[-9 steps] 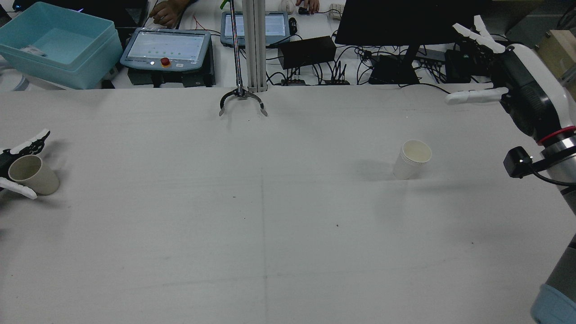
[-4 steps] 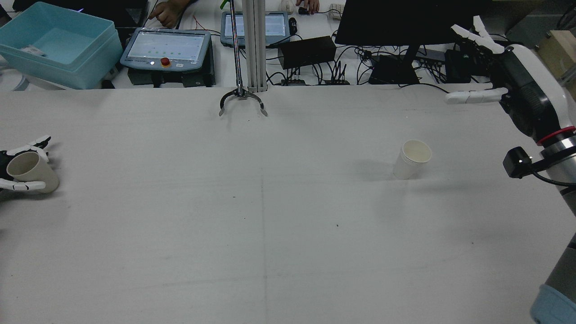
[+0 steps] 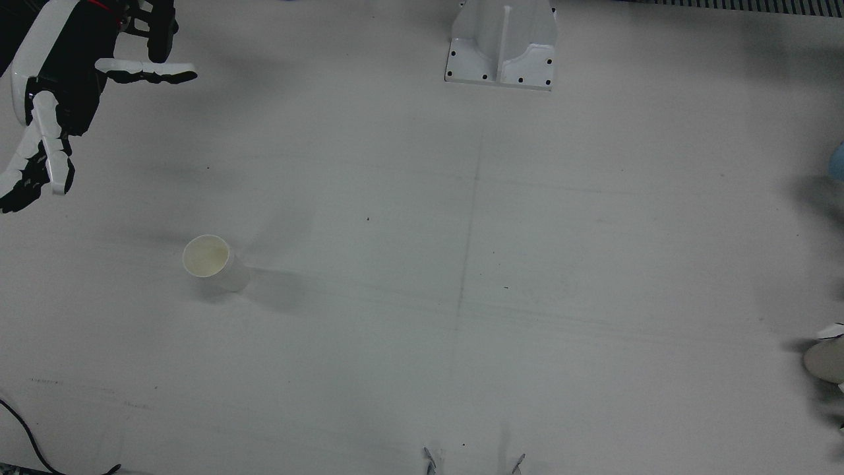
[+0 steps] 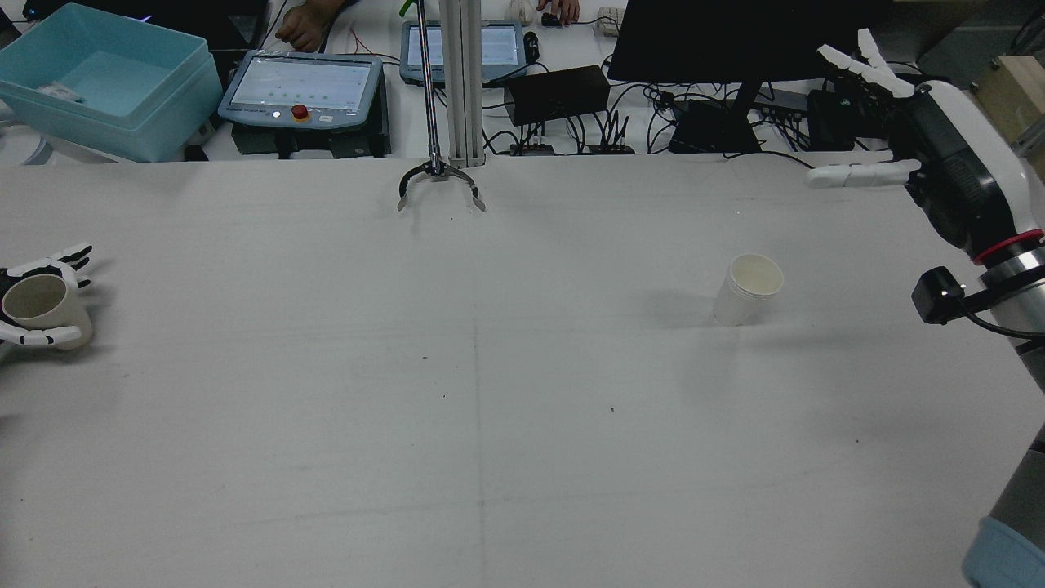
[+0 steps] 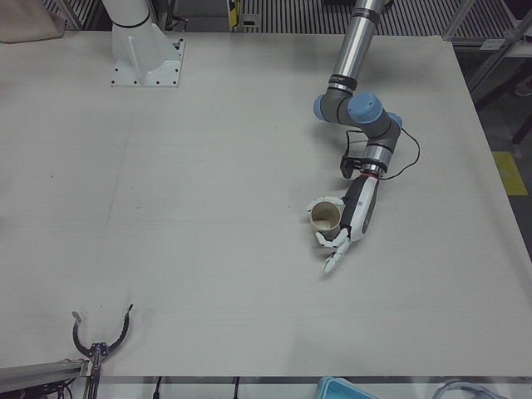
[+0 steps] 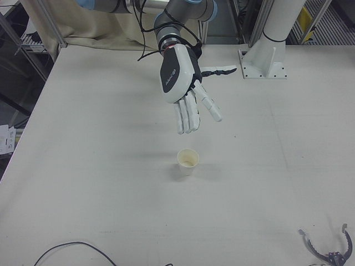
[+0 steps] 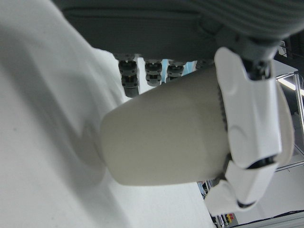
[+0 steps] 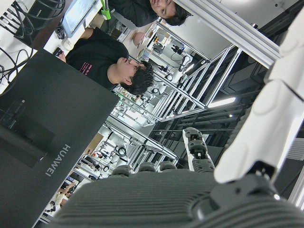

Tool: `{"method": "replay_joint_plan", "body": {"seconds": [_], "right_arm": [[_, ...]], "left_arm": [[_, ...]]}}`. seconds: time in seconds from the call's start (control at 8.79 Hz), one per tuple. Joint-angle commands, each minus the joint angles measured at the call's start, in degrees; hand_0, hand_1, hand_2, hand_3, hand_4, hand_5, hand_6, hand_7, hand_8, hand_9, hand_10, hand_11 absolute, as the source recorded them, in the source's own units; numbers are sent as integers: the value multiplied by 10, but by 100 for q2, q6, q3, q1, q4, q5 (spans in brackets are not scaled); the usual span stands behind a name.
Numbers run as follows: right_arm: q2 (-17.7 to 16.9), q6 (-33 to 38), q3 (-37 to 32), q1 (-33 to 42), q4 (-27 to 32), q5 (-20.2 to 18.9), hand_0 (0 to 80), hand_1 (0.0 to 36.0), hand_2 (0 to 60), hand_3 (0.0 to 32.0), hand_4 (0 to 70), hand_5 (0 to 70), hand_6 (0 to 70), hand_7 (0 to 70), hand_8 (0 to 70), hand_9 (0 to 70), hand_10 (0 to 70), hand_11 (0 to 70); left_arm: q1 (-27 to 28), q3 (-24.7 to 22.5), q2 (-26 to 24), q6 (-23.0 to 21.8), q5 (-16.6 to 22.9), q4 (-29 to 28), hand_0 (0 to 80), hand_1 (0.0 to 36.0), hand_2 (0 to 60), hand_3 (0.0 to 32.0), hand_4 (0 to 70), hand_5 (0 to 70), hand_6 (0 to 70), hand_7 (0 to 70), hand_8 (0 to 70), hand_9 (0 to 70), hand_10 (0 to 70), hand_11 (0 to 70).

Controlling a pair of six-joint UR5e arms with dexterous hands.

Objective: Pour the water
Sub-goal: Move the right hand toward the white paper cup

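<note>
My left hand [image 4: 33, 304] is shut on a beige cup [image 4: 37, 300] at the table's far left, low at the surface. The left hand view shows its fingers [image 7: 249, 137] wrapped around the cup [image 7: 161, 142]. The hand [image 5: 353, 220] and cup [image 5: 327, 216] also show in the left-front view. A white paper cup [image 4: 747, 290] stands upright on the right half of the table, and also shows in the front view [image 3: 210, 260] and the right-front view [image 6: 187, 160]. My right hand [image 4: 886, 122] is open, raised above and behind that cup, clear of it [image 6: 186, 83].
A metal claw tool [image 4: 439, 184] lies at the table's far edge. A blue bin [image 4: 106, 82], teach pendants, a monitor and cables stand beyond it. A white arm pedestal [image 3: 501, 43] stands at the robot's side.
My left hand's fingers have closed around the beige cup, and hand and cup have shifted slightly left. The right hand and the white cup have not moved.
</note>
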Motion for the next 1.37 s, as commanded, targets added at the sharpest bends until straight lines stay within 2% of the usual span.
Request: {"method": "replay_joint_plan", "body": {"seconds": [0.0,0.11,0.46,0.68,0.8,0.91,1.02,1.25], "right_arm": [[-9,-34,-129,-215,26,9,455,105,49,0,41,26,0,0,0,0,0,0],[9,-26,-399,-330,96,26,451,104,53,0,45,25,0,0,0,0,0,0],[35,27,-1891,-427,1410,157,435,95,37,0,5,11,0,0,0,0,0,0],[79,656,-3076,-716,2307,560,436,97,34,0,0,7,0,0,0,0,0,0],[236,1078,-3657,-979,2642,1006,440,100,38,0,1,11,0,0,0,0,0,0],[307,1456,-3993,-1329,2698,1385,454,112,48,0,3,9,0,0,0,0,0,0],[334,1538,-4049,-1568,2707,1537,458,119,54,0,7,9,0,0,0,0,0,0],[308,1774,-4014,-1588,2725,1582,454,112,50,0,1,2,0,0,0,0,0,0]], "left_arm": [[-9,-1007,287,-261,20,595,534,360,600,0,306,700,78,106,65,96,94,169],[-1,-1237,306,-261,29,762,522,360,600,0,314,700,74,105,60,93,89,161],[-27,-1607,315,-278,47,1044,495,360,600,0,322,700,70,107,50,83,81,148],[-18,-1696,420,-305,38,1098,484,360,600,0,325,700,65,105,46,78,79,142],[-18,-1697,420,-305,38,1133,482,360,600,0,324,700,65,104,46,78,78,140],[-18,-1697,420,-305,47,1151,483,360,600,0,328,700,64,102,46,78,78,141],[-27,-1705,429,-322,47,1151,482,360,600,0,324,700,63,101,46,77,77,140],[-27,-1775,517,-375,47,1159,488,360,600,0,329,700,64,102,45,76,78,142]]}}
